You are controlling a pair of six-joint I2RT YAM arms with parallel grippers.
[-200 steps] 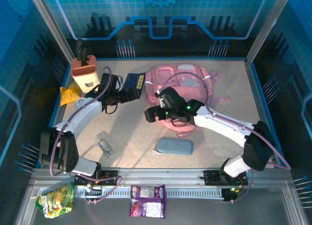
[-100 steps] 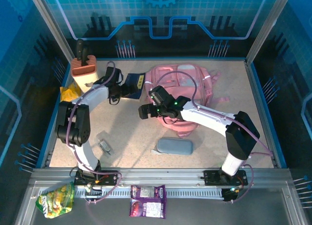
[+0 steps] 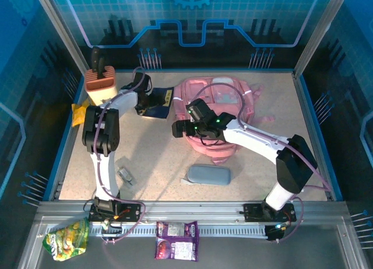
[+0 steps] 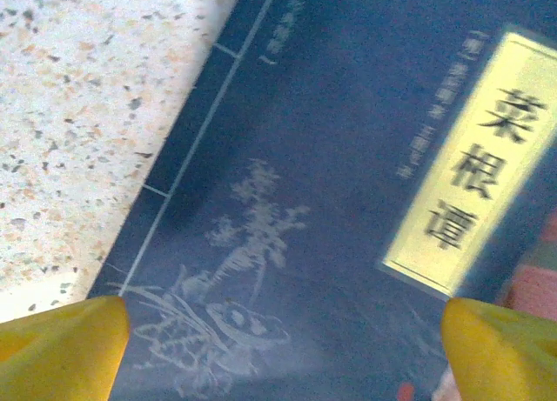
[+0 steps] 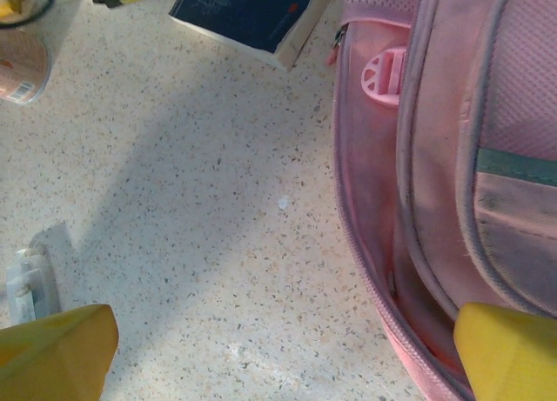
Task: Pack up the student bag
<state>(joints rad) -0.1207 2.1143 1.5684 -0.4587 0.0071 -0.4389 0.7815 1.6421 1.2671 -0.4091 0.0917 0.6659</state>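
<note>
**Student bag** (image 3: 220, 108): pink backpack, lying flat at 1 o'clock of the table.

**Book** (image 4: 331, 201): dark blue with a yellow title label, flat, just beside the bag's 9 o'clock edge.

**Left gripper** (image 4: 287, 353): fingers spread wide over the book cover, holding nothing.

**Right gripper** (image 5: 278, 357): fingers wide apart and empty, at the bag's 9 o'clock zip edge.

**Hazards, judged:**
- A flat book gives little edge, so closing fingers may skid off it or shove it into the bag.
- The two wrists work close together, so contact is possible.
- A slack bag mouth could snag the book.

**Surroundings:**
- Grey pencil case (image 3: 208, 174) at 6 o'clock of the bag.
- Yellow packet (image 3: 81, 112) at 9 o'clock of the book.
- Neither obstructs.
</note>
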